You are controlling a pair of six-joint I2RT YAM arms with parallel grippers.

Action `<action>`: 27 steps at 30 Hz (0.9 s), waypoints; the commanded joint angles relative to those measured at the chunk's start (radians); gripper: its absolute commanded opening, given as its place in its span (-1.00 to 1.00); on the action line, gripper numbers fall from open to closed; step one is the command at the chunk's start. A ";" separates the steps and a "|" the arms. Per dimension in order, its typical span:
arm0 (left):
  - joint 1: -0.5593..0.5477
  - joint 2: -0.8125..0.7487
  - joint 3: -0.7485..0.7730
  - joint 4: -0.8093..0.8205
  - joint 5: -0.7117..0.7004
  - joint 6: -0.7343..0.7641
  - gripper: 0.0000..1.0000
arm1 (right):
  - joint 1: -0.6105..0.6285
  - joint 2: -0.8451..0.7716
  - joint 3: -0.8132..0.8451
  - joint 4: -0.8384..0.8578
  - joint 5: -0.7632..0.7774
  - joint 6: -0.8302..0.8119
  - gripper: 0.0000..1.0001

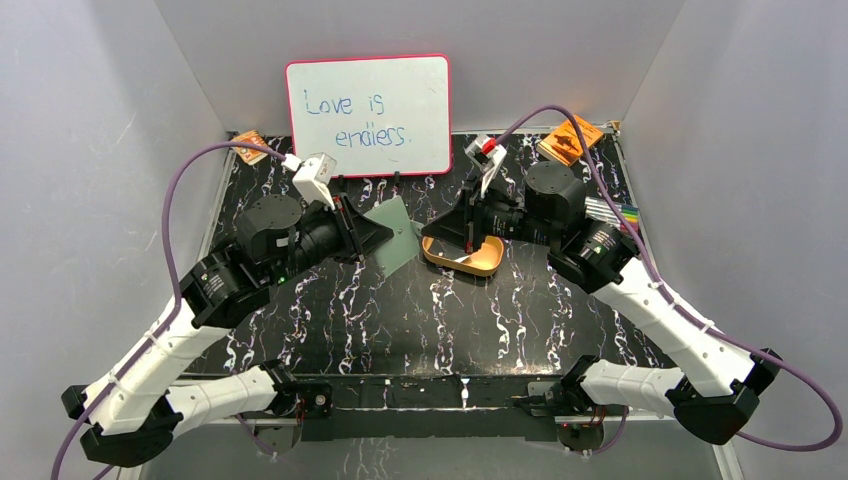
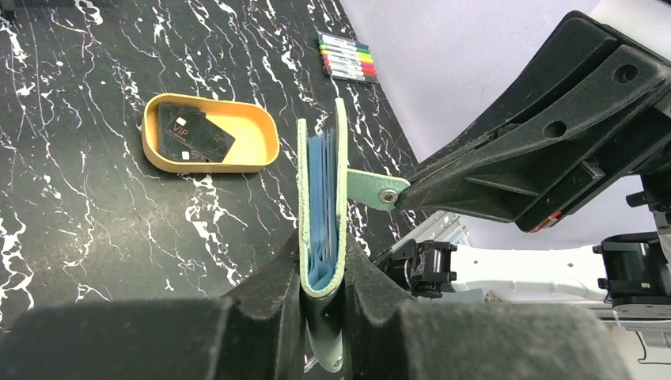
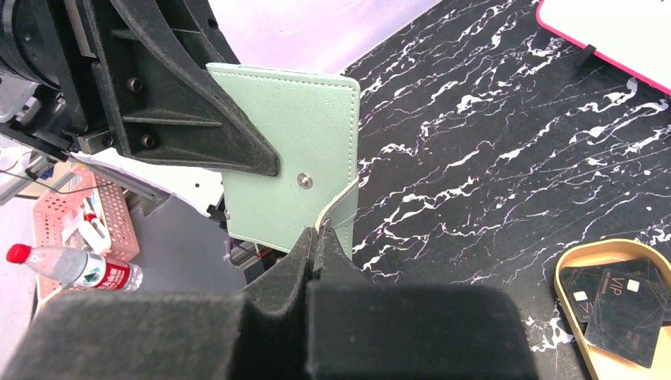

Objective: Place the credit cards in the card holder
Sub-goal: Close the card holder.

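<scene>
- The left gripper [image 2: 323, 257] is clamped on the fold of the card holder [image 3: 294, 131], holding the sage-green wallet up off the table [image 1: 400, 320], on edge, near the middle of the work area.
- The right gripper [image 3: 318, 237] is pinched tight on the holder's closing strap [image 2: 365, 190], which is drawn out sideways from the cover; the two grippers meet nose to nose over the wallet.
- A pale snap button [image 3: 304, 181] shows on the outer cover, just beside the strap.
- From the left wrist, the covers stand slightly apart and pale blue plastic sleeves [image 2: 320, 198] show between them.
- The credit cards [image 2: 194, 134], dark and one printed "VIP", lie overlapped inside a tan-orange oval tray [image 2: 207, 165] flat on the table, near the wallet but apart from it.
- From above, the right gripper hangs over the tray's far side and hides part of it; from the right wrist, a left finger covers the wallet's left portion.
- A set of colored markers [image 2: 348, 57] lies by the right wall, past the tray.
- A whiteboard [image 1: 370, 115] reading "Love is endless." stands at the back, with an orange packet [image 1: 570, 140] at its right and another [image 1: 250, 147] at its left.
- Off the table, a water bottle [image 3: 71, 267] lies by a pink basket [image 3: 75, 218].
</scene>
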 commanded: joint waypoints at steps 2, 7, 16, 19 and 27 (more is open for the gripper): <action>0.002 -0.023 0.002 0.008 -0.018 0.010 -1.00 | 0.000 -0.011 -0.012 0.127 -0.043 0.024 -1.00; 0.003 -0.027 0.000 0.010 -0.020 0.016 -1.00 | 0.001 0.013 -0.013 0.153 -0.061 0.053 -1.00; 0.003 -0.017 0.006 0.022 -0.007 0.024 -1.00 | 0.000 0.056 0.003 0.171 -0.084 0.073 -1.00; 0.003 -0.013 0.009 0.024 -0.003 0.030 -1.00 | 0.000 0.068 0.007 0.164 -0.079 0.074 -1.00; 0.003 -0.008 0.014 0.025 0.005 0.035 -1.00 | 0.001 0.080 0.015 0.173 -0.090 0.076 -1.00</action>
